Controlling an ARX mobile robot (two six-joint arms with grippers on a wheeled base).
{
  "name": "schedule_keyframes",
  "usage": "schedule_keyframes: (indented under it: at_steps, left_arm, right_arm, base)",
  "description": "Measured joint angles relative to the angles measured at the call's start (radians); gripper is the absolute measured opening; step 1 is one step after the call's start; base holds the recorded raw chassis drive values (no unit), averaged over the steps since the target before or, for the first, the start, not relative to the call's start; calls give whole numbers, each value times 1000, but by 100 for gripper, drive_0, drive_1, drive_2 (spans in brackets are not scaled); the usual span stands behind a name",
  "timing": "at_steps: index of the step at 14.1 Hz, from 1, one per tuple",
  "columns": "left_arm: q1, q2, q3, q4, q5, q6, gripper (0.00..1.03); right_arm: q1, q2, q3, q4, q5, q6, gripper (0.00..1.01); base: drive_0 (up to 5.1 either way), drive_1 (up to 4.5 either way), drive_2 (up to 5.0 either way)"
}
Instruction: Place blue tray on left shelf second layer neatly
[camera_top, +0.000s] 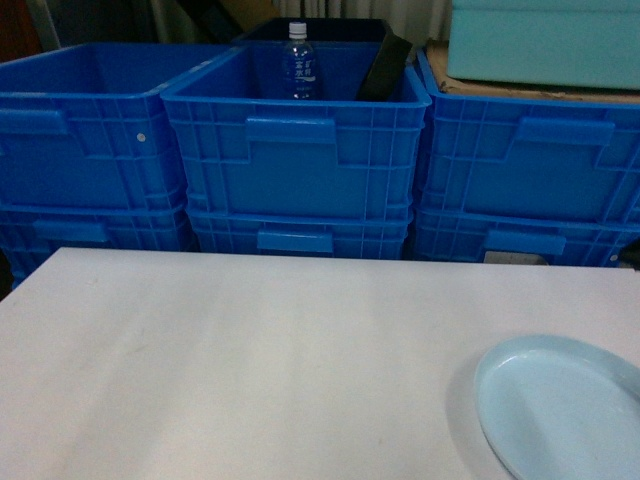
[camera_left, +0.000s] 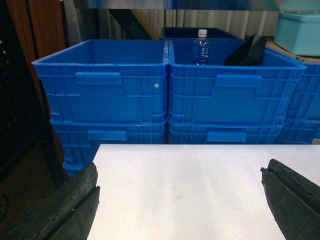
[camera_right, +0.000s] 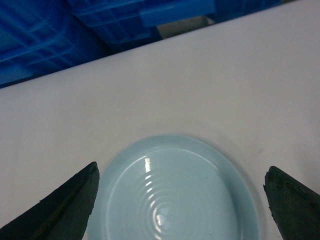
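Note:
The blue tray (camera_top: 560, 408), a pale sky-blue shallow oval dish, lies on the white table (camera_top: 250, 360) at the near right. In the right wrist view the blue tray (camera_right: 175, 192) sits directly below my right gripper (camera_right: 181, 187), whose dark fingers (camera_right: 70, 205) stand wide apart on either side of it, not touching it. My left gripper (camera_left: 180, 192) is open over bare white tabletop, with nothing between its fingers (camera_left: 75, 205). Only a bit of each gripper shows at the edges of the head view. The left shelf is out of view.
Deep-blue ribbed crates (camera_top: 300, 140) are stacked two high along the table's far edge. The middle top crate holds a water bottle (camera_top: 299, 62) and a black object (camera_top: 385, 68). A teal box (camera_top: 545, 40) rests on the right crate. Dark furniture (camera_left: 25, 100) stands left.

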Motion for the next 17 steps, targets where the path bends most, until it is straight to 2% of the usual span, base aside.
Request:
schedule_keyframes:
  at_steps: [1,4,6,10,13,17]
  left_arm:
    - [0,0,0,0,0,0,98]
    - [0,0,0,0,0,0,98]
    - [0,0,0,0,0,0,98]
    - [0,0,0,0,0,0,98]
    - [0,0,0,0,0,0,98]
    - [0,0,0,0,0,0,98]
  right_arm:
    - [-23,40,-15,35,15,-2,98]
    - [-97,142,-68,116,2,-17,98]
    - [-128,212,-74,170,1,-20,98]
    - [-171,344,-87,234,-45,-16,98]
    - [-171,361,-108,280,-74,-13,98]
    - [-98,363,-127,305,-75,-5,98]
  base:
    - [0,0,0]
    - [0,0,0]
    - [0,0,0]
    - [0,0,0]
    - [0,0,0]
    - [0,0,0]
